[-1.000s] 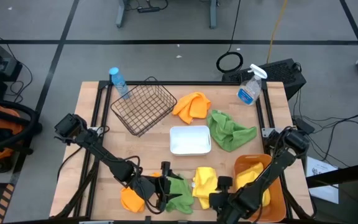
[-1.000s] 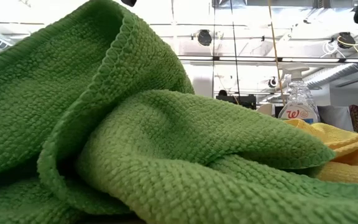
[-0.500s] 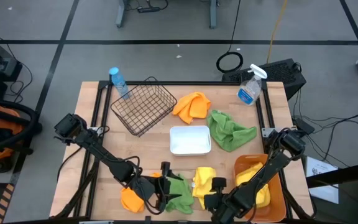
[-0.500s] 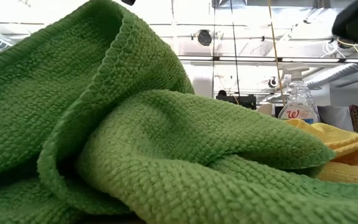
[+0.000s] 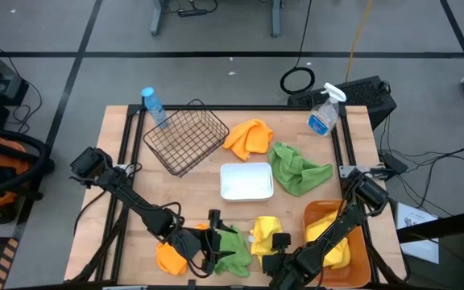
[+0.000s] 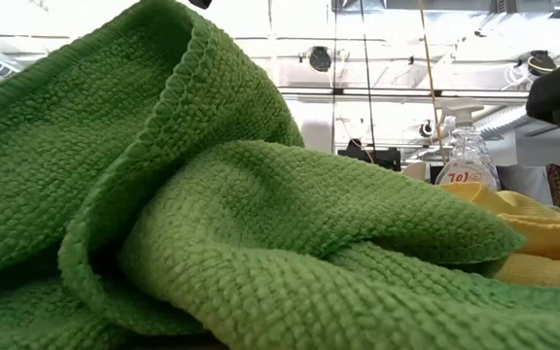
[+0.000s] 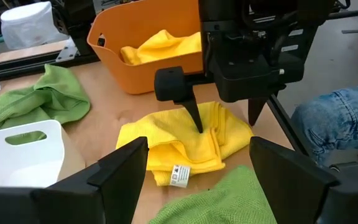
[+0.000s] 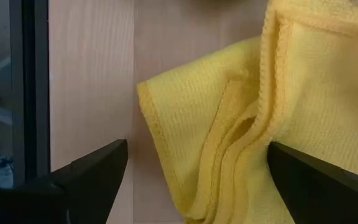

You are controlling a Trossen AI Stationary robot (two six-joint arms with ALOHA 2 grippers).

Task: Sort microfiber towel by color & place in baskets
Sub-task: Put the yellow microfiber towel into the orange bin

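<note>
Right gripper (image 5: 274, 251) hangs over the yellow towel (image 5: 264, 238) at the near edge of the table, its fingers spread wide. In the left wrist view one fingertip (image 7: 197, 124) presses down onto the top of this yellow cloth while the other stands just past the cloth's edge; nothing is pinched between them. The right wrist view looks straight down on the folded yellow towel (image 8: 272, 118) lying on the wooden table (image 8: 92, 93), with both dark fingers apart on either side.

Left gripper (image 5: 208, 246) is held well above the near edge beside a green towel (image 5: 230, 251), its jaws also spread and holding nothing. This green cloth lies just beside the yellow one and fills almost the whole low view (image 6: 212, 224). An orange towel (image 5: 170, 258) lies on the other side of the left gripper.

A second yellow towel (image 5: 329, 234) sits inside the orange tub (image 5: 316, 213) at the near right corner. The white tray (image 5: 246, 180) stands in the middle of the table with nothing in it, and the black wire basket (image 5: 185, 138) sits toward the far left, tilted. Another orange towel (image 5: 248, 137) and another green towel (image 5: 298, 171) lie on the table between the basket and the tub. A spray bottle (image 5: 324, 113) stands at the far right corner and a water bottle (image 5: 154, 106) at the far left.
</note>
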